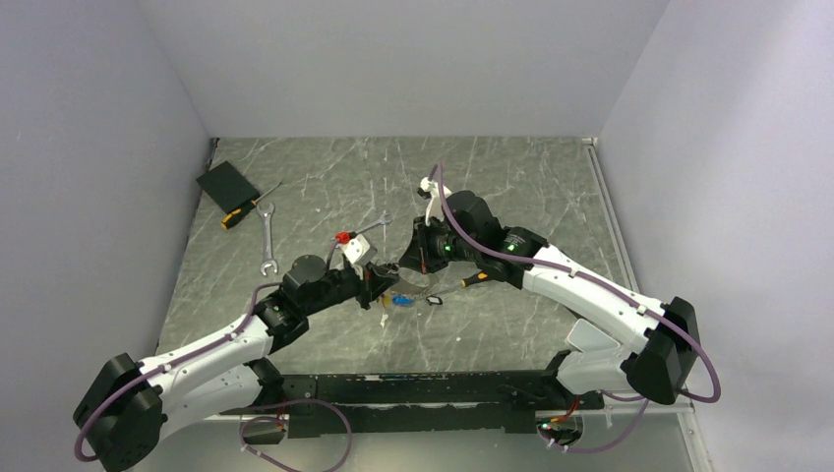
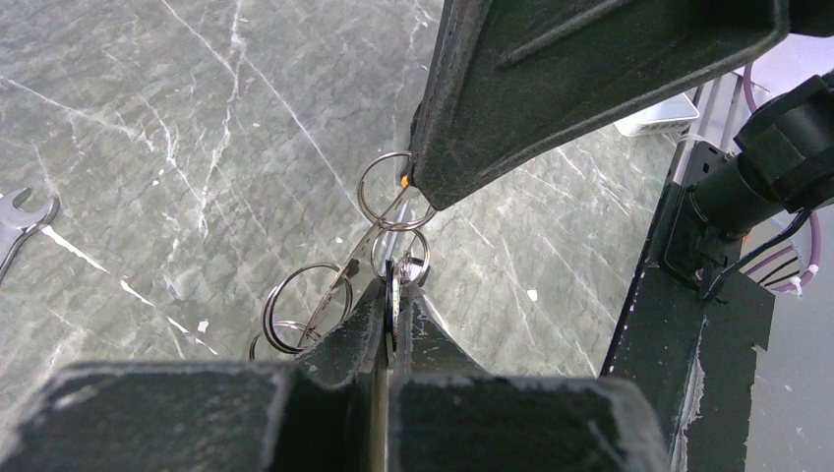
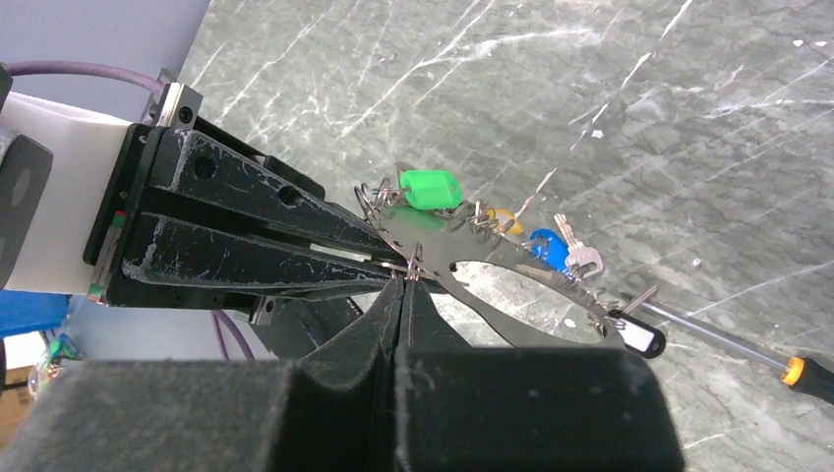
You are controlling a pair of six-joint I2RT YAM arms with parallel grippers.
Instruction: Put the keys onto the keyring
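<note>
The keyring (image 3: 492, 251) is a flat silver oval hoop held above the table, also seen in the top view (image 1: 421, 288). Keys hang from it by small split rings: green (image 3: 430, 189), yellow (image 3: 502, 218), blue (image 3: 546, 248) and a black tag (image 3: 634, 337). My left gripper (image 2: 393, 295) is shut on a small split ring, seen edge-on between its pads. My right gripper (image 3: 405, 280) is shut on a small split ring (image 3: 414, 269) at the hoop's end, tip to tip with the left fingers (image 3: 246, 226). More split rings (image 2: 305, 305) hang beside the left jaws.
A screwdriver (image 3: 728, 344) lies on the table under the keys. At the back left lie a black box (image 1: 226, 185), a second screwdriver (image 1: 246, 208) and a wrench (image 1: 268, 236). Another wrench (image 1: 372, 228) lies just behind the grippers. Walls enclose three sides.
</note>
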